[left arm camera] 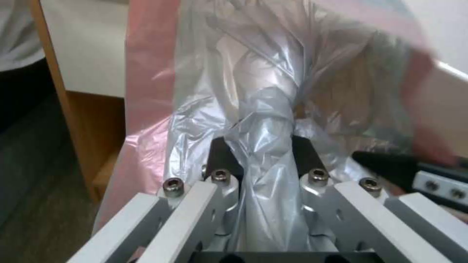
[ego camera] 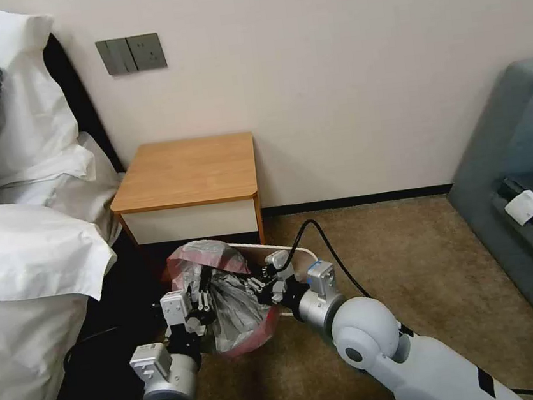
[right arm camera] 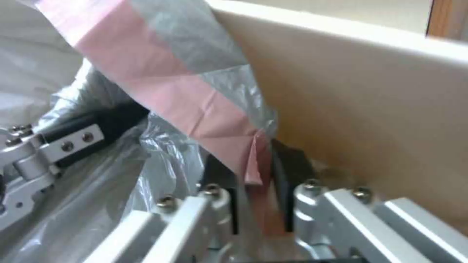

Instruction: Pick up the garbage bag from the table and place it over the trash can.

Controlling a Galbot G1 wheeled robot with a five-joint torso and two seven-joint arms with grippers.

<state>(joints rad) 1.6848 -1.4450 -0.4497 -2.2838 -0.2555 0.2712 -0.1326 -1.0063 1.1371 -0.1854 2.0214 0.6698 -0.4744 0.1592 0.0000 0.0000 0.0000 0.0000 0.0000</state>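
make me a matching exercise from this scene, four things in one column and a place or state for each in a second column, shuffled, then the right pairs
Things:
1. garbage bag
2. table
3. trash can
4. left hand

Places or states:
A. on the carpet in front of the nightstand, partly covered by plastic
B. against the wall beside the bed, top bare
C. shut on a bunched fold of grey plastic
D. held by both hands, red-banded rim spread over the bin's opening

The right hand pinches the bag's pink band next to the can's inner wall.

Pairs: 1-D, 2-B, 3-A, 4-C
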